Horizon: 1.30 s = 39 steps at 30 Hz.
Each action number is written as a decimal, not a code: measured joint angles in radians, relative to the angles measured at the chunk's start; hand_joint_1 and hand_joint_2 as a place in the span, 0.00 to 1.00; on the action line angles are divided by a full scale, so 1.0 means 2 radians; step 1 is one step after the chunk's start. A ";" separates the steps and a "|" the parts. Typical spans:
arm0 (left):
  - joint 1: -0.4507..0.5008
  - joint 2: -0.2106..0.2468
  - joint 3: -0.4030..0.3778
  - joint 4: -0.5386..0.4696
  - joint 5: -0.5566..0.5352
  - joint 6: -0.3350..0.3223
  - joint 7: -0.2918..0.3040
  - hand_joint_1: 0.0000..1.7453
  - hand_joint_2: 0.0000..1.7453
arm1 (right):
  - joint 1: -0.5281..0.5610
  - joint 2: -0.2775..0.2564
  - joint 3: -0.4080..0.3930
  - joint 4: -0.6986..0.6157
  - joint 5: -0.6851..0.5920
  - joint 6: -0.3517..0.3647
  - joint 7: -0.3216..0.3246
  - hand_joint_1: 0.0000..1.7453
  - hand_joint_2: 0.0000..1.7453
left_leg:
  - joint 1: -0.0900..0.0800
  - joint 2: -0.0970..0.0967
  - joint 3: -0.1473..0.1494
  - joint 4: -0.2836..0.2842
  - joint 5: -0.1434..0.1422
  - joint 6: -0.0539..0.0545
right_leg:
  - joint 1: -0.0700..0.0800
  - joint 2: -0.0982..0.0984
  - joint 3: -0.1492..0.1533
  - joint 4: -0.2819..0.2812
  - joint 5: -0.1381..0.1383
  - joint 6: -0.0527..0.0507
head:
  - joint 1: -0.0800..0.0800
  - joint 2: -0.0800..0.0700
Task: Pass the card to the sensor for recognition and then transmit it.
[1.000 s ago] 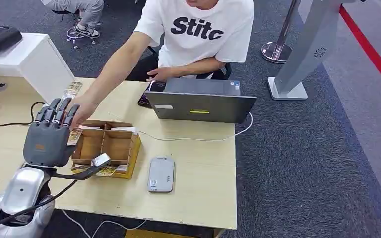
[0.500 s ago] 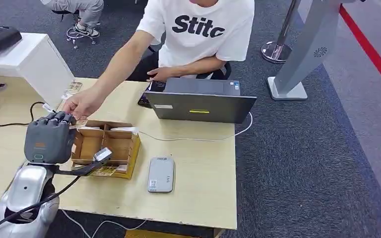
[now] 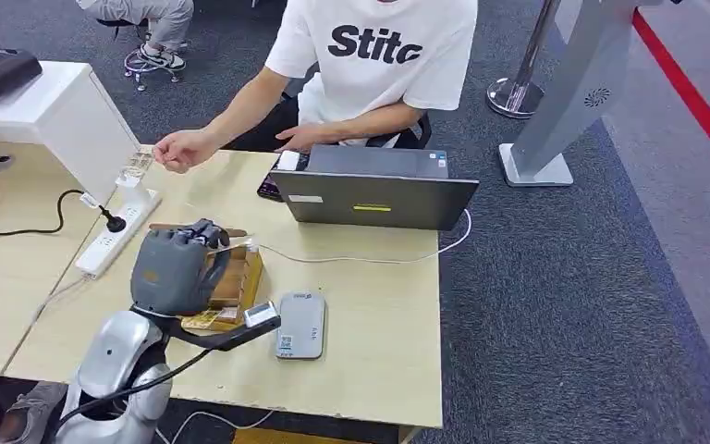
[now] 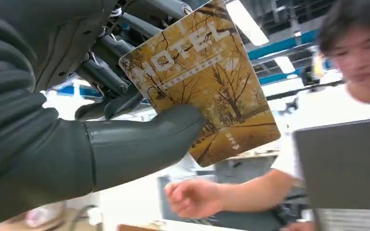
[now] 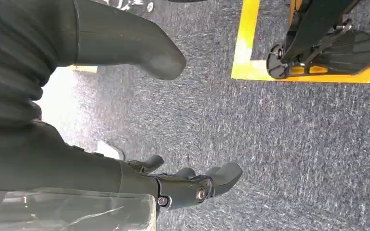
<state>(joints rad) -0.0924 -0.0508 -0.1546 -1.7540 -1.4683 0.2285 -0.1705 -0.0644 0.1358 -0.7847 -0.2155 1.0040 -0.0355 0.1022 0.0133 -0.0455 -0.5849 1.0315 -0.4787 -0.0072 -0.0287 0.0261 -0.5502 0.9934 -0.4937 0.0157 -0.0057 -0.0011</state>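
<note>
A yellow card (image 4: 202,86) printed "HOTEL" is pinched between the thumb and fingers of my left hand (image 4: 125,139). In the head view my left hand (image 3: 177,266) is curled and hovers over the left part of the wooden card box (image 3: 243,277) on the table. The grey flat sensor (image 3: 300,324) lies on the table just right of the box, a short way from my hand. My right hand (image 5: 183,185) hangs over the carpet floor with fingers apart and nothing in it.
A person in a white T-shirt sits behind the table; their hand (image 3: 181,150) is raised near the far left edge. A grey laptop (image 3: 374,190), a phone (image 3: 272,185), a white power strip (image 3: 116,231) and a white cabinet (image 3: 55,111) stand around.
My left hand has closed its fingers on the card and moved right, over the box toward the sensor. The person's hand has drawn back from it toward the far edge.
</note>
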 joint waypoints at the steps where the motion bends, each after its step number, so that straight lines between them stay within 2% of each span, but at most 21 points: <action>1: 0.000 -0.003 -0.010 0.002 0.003 -0.003 -0.002 1.00 1.00 | 0.000 0.000 -0.002 0.000 0.001 0.000 0.000 0.00 1.00 | 0.000 0.000 0.000 0.000 0.000 0.000 | 0.000 0.000 0.000 0.000 0.000 0.000 | 0.000 0.000; 8: -0.001 -0.006 -0.065 0.047 0.004 -0.016 -0.005 1.00 1.00 | 0.000 0.000 -0.007 0.000 0.010 0.002 0.000 0.00 1.00 | 0.000 0.000 0.000 0.000 0.000 0.000 | 0.000 0.000 0.000 0.000 0.000 0.000 | 0.000 0.000; 14: -0.002 0.000 -0.093 0.112 -0.007 -0.022 0.012 1.00 1.00 | 0.000 0.000 -0.011 0.000 0.018 0.002 -0.001 0.00 1.00 | 0.000 0.000 0.000 0.000 0.000 0.000 | 0.000 0.000 0.000 0.000 0.000 0.000 | 0.000 0.000; 23: -0.008 0.011 -0.099 0.211 -0.021 -0.013 0.024 1.00 1.00 | 0.000 0.000 -0.015 0.000 0.034 0.005 -0.005 0.00 1.00 | 0.000 0.000 0.000 0.000 0.000 0.000 | 0.000 0.000 0.000 0.000 0.000 0.000 | 0.000 0.000; 35: -0.017 0.010 -0.099 0.266 -0.020 0.009 0.022 1.00 1.00 | 0.000 0.000 -0.016 0.000 0.040 0.009 -0.005 0.00 1.00 | 0.000 0.000 0.001 0.000 0.000 0.000 | 0.000 0.000 0.001 0.000 0.000 0.000 | 0.000 0.000; 39: -0.020 0.005 -0.099 0.269 -0.026 0.039 0.022 1.00 1.00 | 0.000 0.000 -0.019 0.000 0.043 0.009 -0.004 0.00 1.00 | 0.000 0.000 0.001 0.000 0.001 0.000 | 0.000 0.000 0.001 0.000 0.000 0.000 | 0.000 0.000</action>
<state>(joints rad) -0.1324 -0.0404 -0.3517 -1.2161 -1.5201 0.3074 -0.1274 -0.0652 0.1362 -0.8228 -0.2155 1.0906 -0.0179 0.0946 0.0137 -0.0456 -0.5831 1.0310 -0.4774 -0.0065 -0.0284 0.0258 -0.5479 0.9940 -0.4936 0.0158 -0.0057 -0.0011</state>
